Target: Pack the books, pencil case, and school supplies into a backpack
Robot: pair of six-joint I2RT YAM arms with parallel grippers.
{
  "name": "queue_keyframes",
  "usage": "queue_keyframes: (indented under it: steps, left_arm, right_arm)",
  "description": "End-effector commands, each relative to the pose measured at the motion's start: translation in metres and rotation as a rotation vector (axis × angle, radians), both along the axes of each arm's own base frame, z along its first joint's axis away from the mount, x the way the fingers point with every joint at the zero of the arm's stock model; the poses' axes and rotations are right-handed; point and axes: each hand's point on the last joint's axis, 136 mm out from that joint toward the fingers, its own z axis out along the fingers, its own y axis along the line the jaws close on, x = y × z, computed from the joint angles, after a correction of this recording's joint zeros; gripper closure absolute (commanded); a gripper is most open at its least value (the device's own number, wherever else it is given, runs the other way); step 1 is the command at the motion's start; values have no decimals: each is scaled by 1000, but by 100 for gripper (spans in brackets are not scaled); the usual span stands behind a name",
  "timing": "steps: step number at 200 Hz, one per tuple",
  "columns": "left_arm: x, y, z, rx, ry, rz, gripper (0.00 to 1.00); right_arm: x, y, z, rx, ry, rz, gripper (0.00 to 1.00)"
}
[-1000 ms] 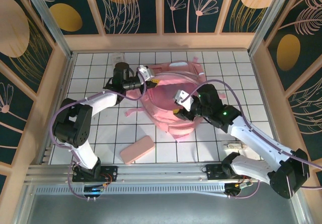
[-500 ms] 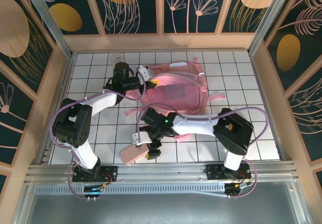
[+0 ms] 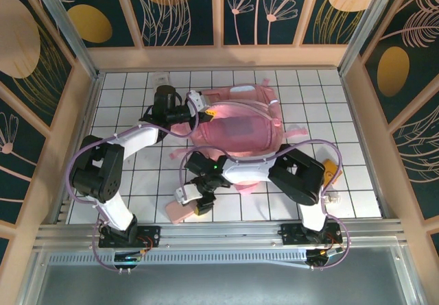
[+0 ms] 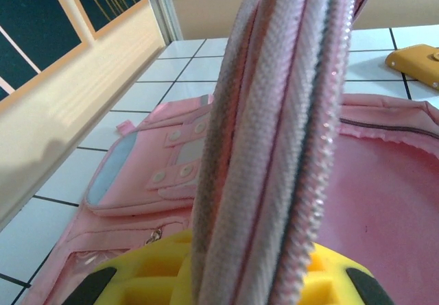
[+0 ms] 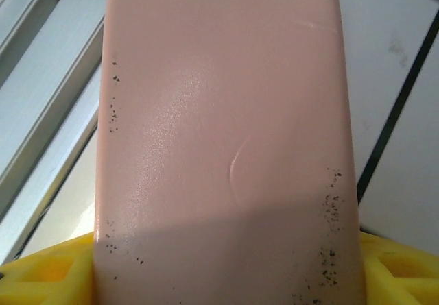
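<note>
Pickup step: right tool [image 3: 193, 200] straddles the pencil case [image 5: 226, 127], grip can't be told, w/ left tool [image 3: 204, 108] clamped on the backpack [image 3: 240, 128] rim held between its pads; next needs a firm pinch, then lift.

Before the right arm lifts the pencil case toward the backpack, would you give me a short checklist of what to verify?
1. The right gripper straddles the pencil case: ok.
2. Its grip is firm: cannot tell.
3. The left gripper clamps the backpack by its zipper edge: ok.
4. Backpack held open wide enough for the case: cannot tell.
5. Pencil case packed: not ok, it lies on the table.
</note>
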Motion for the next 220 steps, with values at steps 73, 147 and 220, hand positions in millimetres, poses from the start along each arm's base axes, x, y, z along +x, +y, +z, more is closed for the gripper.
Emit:
queue_keyframes:
  steps: [73, 147, 220]
  left_arm:
    - [-25, -1, 27, -27, -104, -132, 100]
    - [-38, -1, 120, -241, -232, -150, 100]
    - [-50, -3, 121, -236, -261, -215, 100]
  right_arm:
    - [124, -132, 156, 245, -141, -624, 60]
    - [208, -143, 127, 235, -167, -785, 59]
    - [326, -152, 137, 315, -482, -1194, 6]
